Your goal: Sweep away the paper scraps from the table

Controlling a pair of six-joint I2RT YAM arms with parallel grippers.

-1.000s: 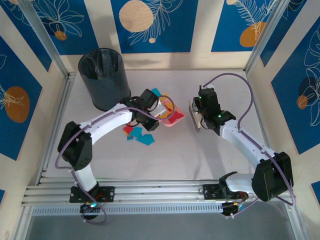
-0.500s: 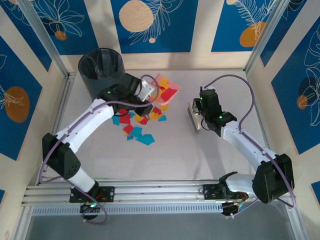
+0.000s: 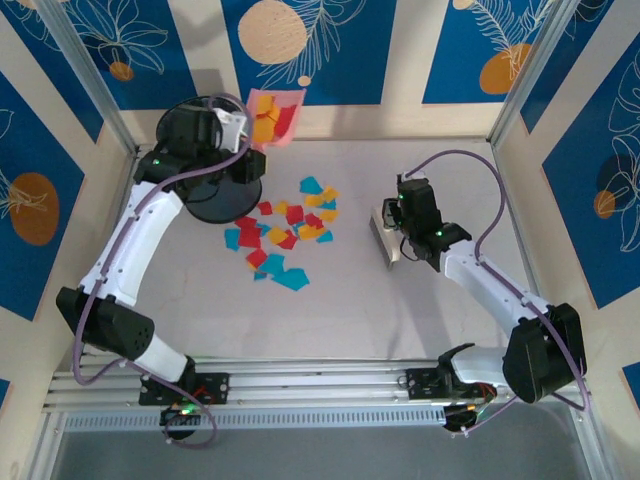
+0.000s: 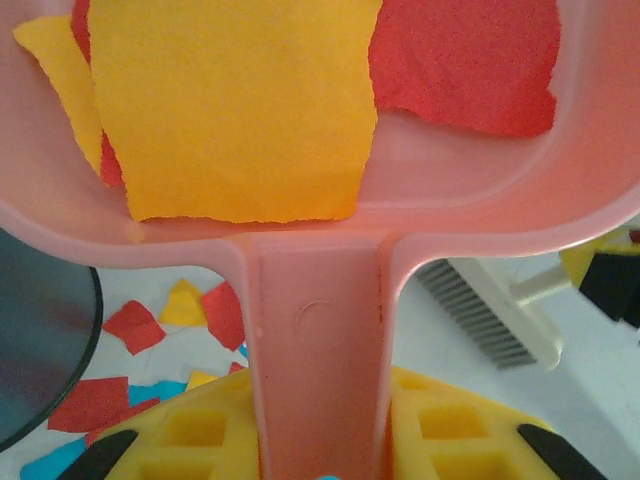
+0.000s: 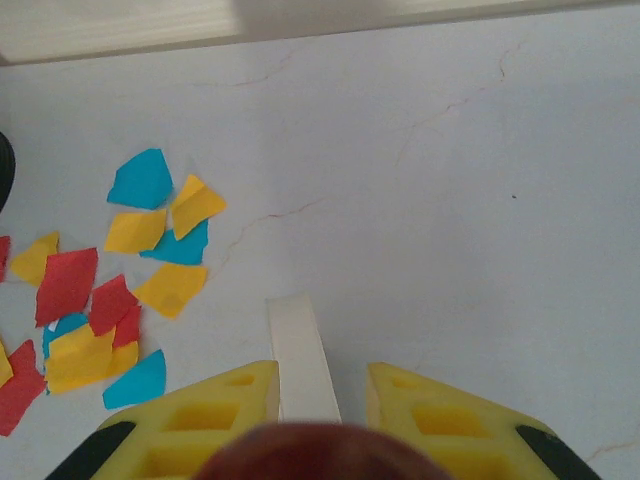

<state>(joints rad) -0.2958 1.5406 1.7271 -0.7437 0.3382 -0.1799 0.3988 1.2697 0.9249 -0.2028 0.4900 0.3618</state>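
**Kid:** What is your left end effector [image 3: 235,125] doing?

**Me:** It is shut tight on the handle of the pink dustpan [image 4: 470,190]. I hold the dustpan up high at the far left of the table [image 3: 400,320]. Some yellow and red bits of paper lie inside it.

**Kid:** Where do they go?

**Me:** Into the black bin [image 3: 225,190], I think. It stands right under my left arm. From above, the pan part looks like it sticks out to the right of the bin, not over its mouth. The handle runs from the pan back to my end effector, so the dustpan lies mostly back to front. I think I must bring the pan left, over the bin, and then tip it.

**Kid:** Is the table clean?

**Me:** No. A bunch of paper scraps [image 3: 285,235] lies in the middle, between my two arms.

**Kid:** Which arm is closer to them?

**Me:** My right one. My right end effector [image 5: 320,400] is shut on the white brush [image 3: 385,235]. The brush sits just to the right of the scraps, so they lie to its left.
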